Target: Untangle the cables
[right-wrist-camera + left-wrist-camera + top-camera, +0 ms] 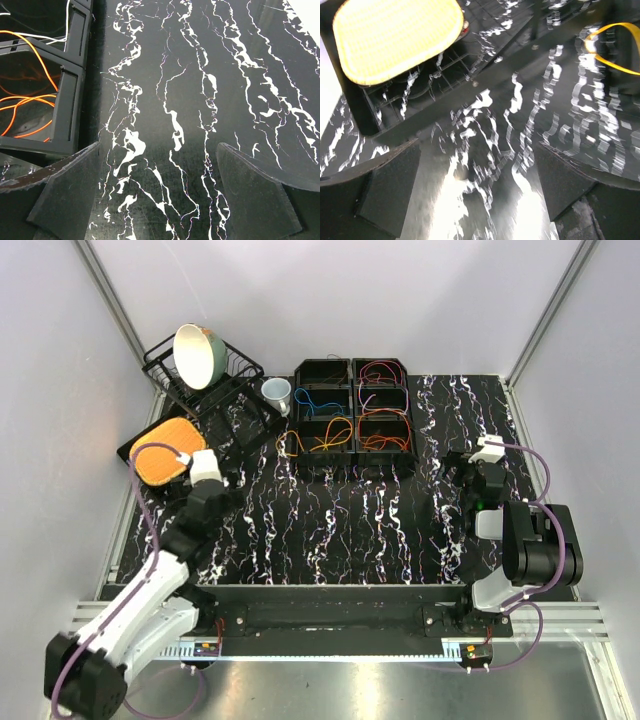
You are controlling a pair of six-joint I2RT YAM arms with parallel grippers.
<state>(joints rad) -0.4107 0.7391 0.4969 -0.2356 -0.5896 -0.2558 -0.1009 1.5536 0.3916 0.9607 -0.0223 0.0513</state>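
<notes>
Cables (330, 436): in black bins (352, 468), far-centre of mat (330, 530); maroon far-R, blue mid-L, yellow/orange near-L, orange near-R.
L claw (477, 165): spread, over mat by L edge.
R claw (157, 165): spread, R of bins.
Room: open mat btwn bins & near edge; cup (277, 392), rack (235, 375) far-L.

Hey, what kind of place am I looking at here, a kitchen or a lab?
Probably a robot lab test cell, not a kitchen: plain white walls enclose a black marbled table, with coloured cables lying in black bins.
</notes>
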